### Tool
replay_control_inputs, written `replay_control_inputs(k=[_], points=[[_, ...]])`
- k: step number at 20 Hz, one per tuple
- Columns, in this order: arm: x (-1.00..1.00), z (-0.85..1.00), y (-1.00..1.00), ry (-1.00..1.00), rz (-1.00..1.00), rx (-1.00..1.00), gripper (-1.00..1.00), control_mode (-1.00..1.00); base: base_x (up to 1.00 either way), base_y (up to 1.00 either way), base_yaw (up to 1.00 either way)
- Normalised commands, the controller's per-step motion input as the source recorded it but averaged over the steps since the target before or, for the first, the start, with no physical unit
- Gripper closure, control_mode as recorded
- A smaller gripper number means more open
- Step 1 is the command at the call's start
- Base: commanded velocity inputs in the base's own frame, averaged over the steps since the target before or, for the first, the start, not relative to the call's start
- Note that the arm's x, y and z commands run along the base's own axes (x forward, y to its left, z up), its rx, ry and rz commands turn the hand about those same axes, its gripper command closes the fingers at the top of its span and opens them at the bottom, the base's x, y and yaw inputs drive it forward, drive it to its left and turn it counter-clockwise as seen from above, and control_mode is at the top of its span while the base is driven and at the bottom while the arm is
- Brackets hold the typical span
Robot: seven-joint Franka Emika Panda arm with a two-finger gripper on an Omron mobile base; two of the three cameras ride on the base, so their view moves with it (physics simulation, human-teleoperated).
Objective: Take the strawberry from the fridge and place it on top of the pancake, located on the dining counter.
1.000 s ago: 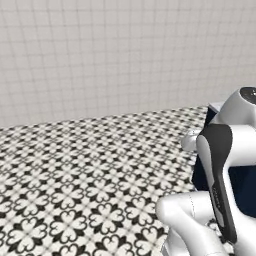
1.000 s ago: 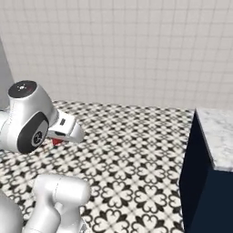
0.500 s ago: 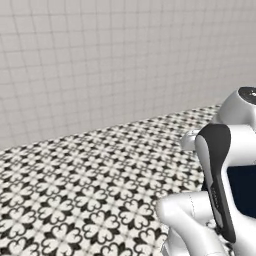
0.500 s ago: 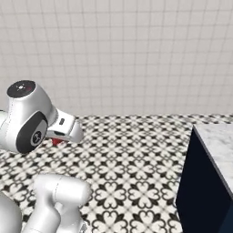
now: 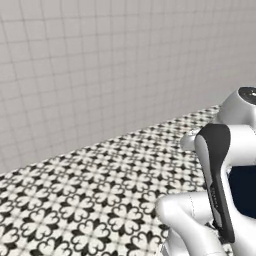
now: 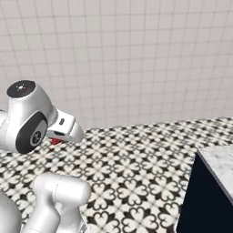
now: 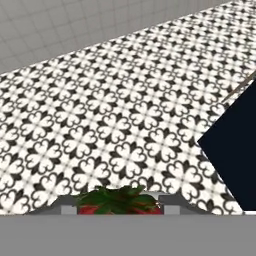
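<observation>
The strawberry (image 7: 119, 203), red with green leaves, sits between my gripper's (image 7: 119, 208) two fingertips at the bottom of the hand view, and the gripper is shut on it. In the right base view a bit of the red strawberry (image 6: 55, 141) peeks from under the white hand, which is held up over the patterned floor. The dining counter (image 6: 220, 164) shows its marble corner at the lower right, above the navy base (image 7: 234, 150). The pancake and the fridge are out of view.
Black-and-white patterned floor tiles (image 5: 85, 200) stretch ahead to a pale tiled wall (image 6: 127, 59). The arm's white links with a dark joint (image 5: 215, 185) fill the lower right of the left base view.
The whole picture has shifted in both base views, so the base has moved; the counter corner now sits lower and nearer. The arm keeps its pose with the strawberry held.
</observation>
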Motion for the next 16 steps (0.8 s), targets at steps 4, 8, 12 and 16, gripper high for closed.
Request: replay_control_inputs(k=[4, 8, 12, 16], points=[[0.0, 0.0, 0.0, 0.0, 0.0, 0.0, 1.0, 1.0, 0.87, 0.1, -0.49], [0.0, 0.0, 0.0, 0.0, 0.0, 0.0, 1.0, 1.0, 0.67, 0.14, -0.59], [0.0, 0.0, 0.0, 0.0, 0.0, 0.0, 1.0, 1.0, 0.67, 0.33, -0.64], [0.0, 0.0, 0.0, 0.0, 0.0, 0.0, 1.0, 1.0, 0.61, 0.46, -0.64]])
